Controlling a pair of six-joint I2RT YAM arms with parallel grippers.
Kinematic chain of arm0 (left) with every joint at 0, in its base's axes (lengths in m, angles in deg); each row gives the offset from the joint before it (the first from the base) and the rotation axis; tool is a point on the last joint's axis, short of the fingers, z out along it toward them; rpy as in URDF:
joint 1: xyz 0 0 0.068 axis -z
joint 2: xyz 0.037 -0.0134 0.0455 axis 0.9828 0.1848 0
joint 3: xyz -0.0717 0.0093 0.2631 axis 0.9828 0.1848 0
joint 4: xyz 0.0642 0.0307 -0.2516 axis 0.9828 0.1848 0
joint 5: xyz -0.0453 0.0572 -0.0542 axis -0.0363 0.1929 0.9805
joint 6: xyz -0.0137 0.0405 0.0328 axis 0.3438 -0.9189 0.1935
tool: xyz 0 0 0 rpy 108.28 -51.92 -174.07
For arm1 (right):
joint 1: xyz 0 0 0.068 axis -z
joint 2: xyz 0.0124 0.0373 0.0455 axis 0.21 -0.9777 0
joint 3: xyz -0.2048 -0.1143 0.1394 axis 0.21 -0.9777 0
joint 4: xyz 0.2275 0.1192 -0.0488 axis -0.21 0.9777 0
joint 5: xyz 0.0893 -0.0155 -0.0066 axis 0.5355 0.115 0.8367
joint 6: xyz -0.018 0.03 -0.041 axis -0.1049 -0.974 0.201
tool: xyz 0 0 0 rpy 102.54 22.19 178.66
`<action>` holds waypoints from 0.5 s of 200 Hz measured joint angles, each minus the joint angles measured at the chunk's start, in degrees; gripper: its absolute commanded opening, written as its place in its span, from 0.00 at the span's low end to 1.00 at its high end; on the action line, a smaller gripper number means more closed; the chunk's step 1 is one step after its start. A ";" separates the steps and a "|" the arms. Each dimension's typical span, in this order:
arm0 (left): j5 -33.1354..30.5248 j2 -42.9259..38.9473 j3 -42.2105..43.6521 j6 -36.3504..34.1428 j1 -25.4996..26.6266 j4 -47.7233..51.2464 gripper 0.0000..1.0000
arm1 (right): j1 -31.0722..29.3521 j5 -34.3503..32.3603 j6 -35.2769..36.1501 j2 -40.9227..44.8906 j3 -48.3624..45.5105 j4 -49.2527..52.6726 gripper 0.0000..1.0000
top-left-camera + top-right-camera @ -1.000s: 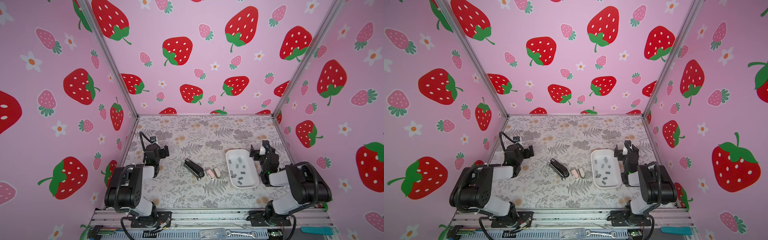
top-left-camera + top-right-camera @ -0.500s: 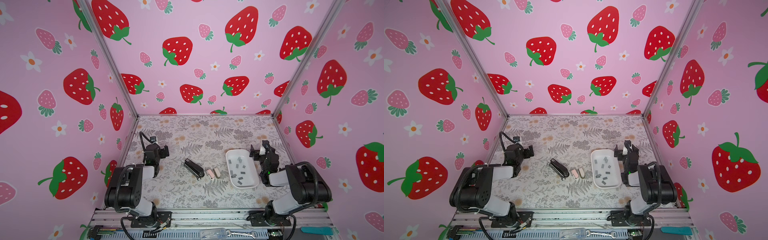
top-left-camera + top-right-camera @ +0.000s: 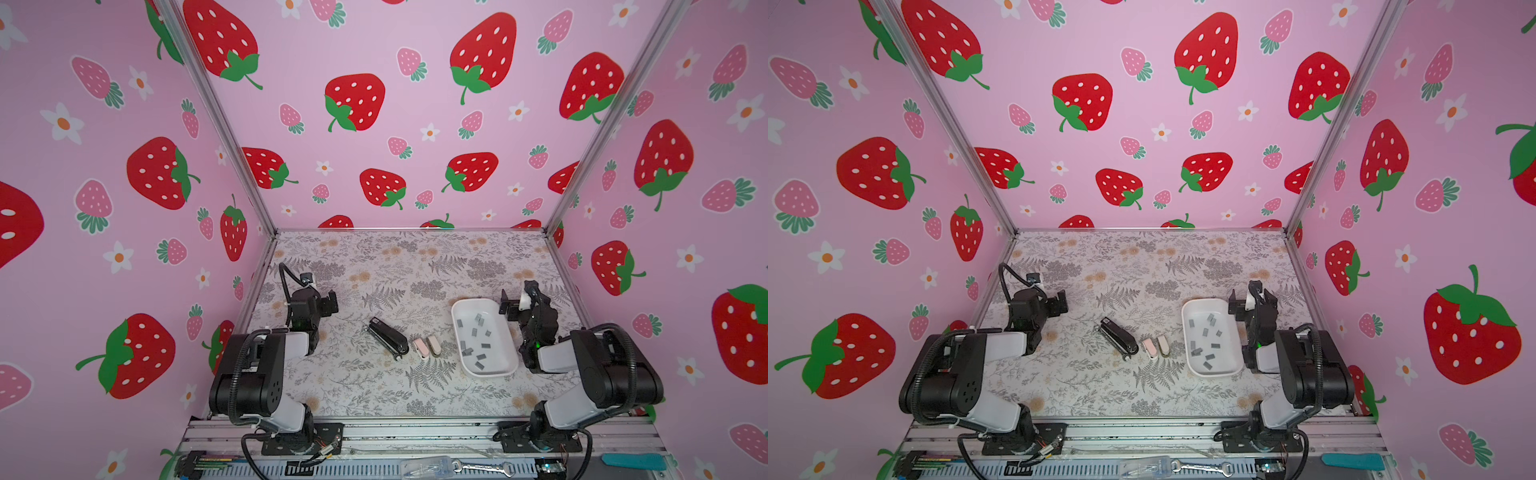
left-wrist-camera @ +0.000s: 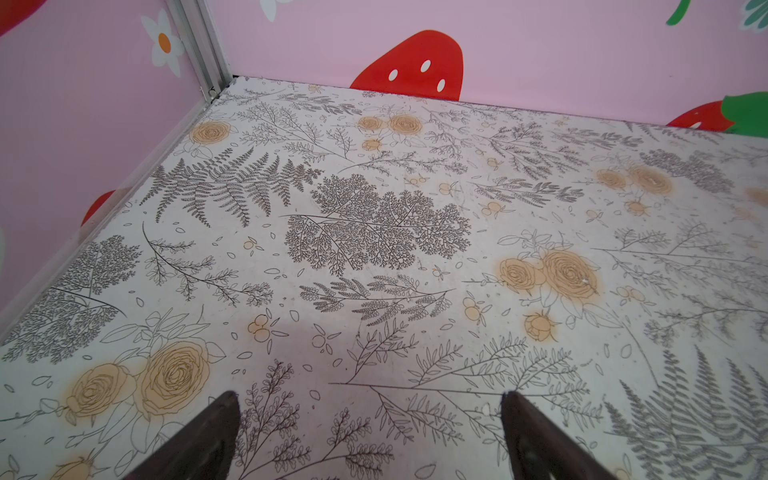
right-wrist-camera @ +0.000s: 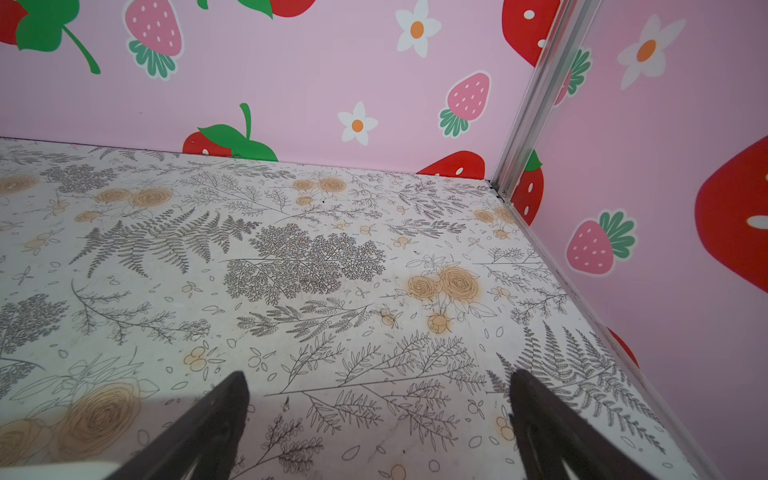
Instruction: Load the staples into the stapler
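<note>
The black stapler (image 3: 388,336) (image 3: 1119,338) lies closed and slantwise on the floral mat, its white label at the far end. Several grey staples (image 3: 475,331) (image 3: 1205,331) lie loose in a white tray (image 3: 500,353) to its right. My left gripper (image 3: 328,301) (image 3: 1059,302) hovers open by the left wall, well left of the stapler. My right gripper (image 3: 509,305) (image 3: 1235,305) stands open beside the tray's far right corner. In the wrist views, the left gripper (image 4: 370,399) and the right gripper (image 5: 378,378) show only bare mat between wide-spread fingers.
A tiny pink stapler-like item (image 3: 419,347) and a beige one (image 3: 433,345) lie between the stapler and the tray. Pink strawberry walls close in three sides. A wrench (image 3: 482,467) and a teal tool (image 3: 631,461) rest on the front rail.
</note>
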 measured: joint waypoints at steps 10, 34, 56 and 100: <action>0.00 0.00 0.00 0.00 0.00 0.00 0.99 | 0.00 -0.07 0.00 0.00 0.00 0.00 0.99; 0.02 -0.02 0.00 0.00 0.00 0.00 0.99 | -0.02 -0.24 0.00 0.00 0.00 0.00 0.99; 0.57 -2.51 0.00 -0.59 0.07 3.32 0.99 | -0.20 -4.11 -0.81 1.46 3.85 8.24 0.99; -1.70 -11.80 -2.38 -0.66 2.32 13.88 0.99 | -0.46 -12.70 -7.43 15.69 14.91 29.22 0.99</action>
